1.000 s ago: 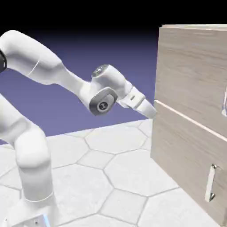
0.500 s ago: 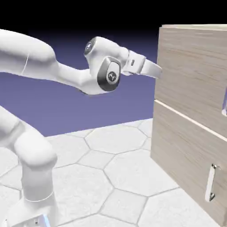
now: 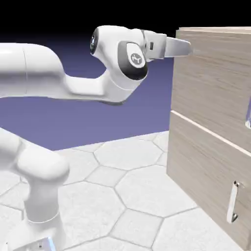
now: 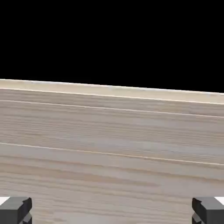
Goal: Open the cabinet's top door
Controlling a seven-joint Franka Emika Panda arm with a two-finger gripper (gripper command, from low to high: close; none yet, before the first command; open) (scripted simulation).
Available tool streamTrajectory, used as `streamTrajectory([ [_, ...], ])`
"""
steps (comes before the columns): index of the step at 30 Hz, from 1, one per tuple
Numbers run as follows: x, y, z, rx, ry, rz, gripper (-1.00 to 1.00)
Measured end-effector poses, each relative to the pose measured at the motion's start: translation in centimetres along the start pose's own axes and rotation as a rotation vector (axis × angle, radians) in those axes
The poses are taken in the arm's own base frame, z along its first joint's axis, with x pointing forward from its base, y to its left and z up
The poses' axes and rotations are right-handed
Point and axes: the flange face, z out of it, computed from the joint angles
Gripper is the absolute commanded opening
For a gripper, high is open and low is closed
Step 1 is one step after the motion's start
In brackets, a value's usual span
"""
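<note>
Exterior view: the cabinet (image 3: 211, 122) stands at the right of the frame on the pale hexagon-tiled floor (image 3: 122, 196), its light wood-grain front angled toward the camera. The top door (image 3: 213, 81) is the upper panel; it sits flush with the cabinet front, closed. Only a sliver of its silver handle (image 3: 248, 112) shows at the frame's right edge. The lower panel (image 3: 206, 188) below it carries its own slim silver bar handle (image 3: 233, 202), upright, near the bottom right.

The white arm (image 3: 59, 88) reaches level from the left, wrist high. The gripper (image 3: 184, 46) sits at the top door's upper left corner, close to the top edge of the cabinet; contact cannot be judged from this angle.

Hand view: wood grain fills the lower part of the frame, the cabinet's pale top edge running across it, black above. The two grey fingertips (image 4: 15, 210) sit at the far bottom corners, so the jaws stand wide apart with nothing held between them. No handle appears in this view.
</note>
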Motion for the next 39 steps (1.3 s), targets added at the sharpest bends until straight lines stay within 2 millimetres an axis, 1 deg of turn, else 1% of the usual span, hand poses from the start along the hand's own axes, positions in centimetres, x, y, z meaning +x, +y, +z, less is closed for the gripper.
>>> streamTrajectory([
  [3,1.5,1.6,-0.1,0.023,0.032,0.008,0.0],
  [7,3.0,4.2,0.3,0.044,0.067,0.021,0.0],
  [11,4.0,7.4,1.1,0.054,0.094,0.033,0.0],
  [14,4.4,10.2,2.0,0.055,0.107,0.042,0.0],
  [17,4.3,13.2,3.2,0.05,0.114,0.05,0.0],
  [20,3.9,16.4,4.5,0.04,0.114,0.056,0.0],
  [25,2.2,22.2,7.2,0.012,0.1,0.061,0.0],
  [26,1.9,22.9,7.5,0.007,0.096,0.061,0.0],
  [27,1.9,22.9,7.5,0.007,0.096,0.061,0.0],
  [31,2.4,22.9,11.8,0.007,0.097,0.062,0.0],
  [32,2.4,22.9,12.5,0.007,0.096,0.061,-1.0],
  [34,2.4,22.9,12.5,0.007,0.096,0.061,-1.0],
  [39,1.1,21.9,8.9,-0.052,0.152,0.065,-1.0],
])
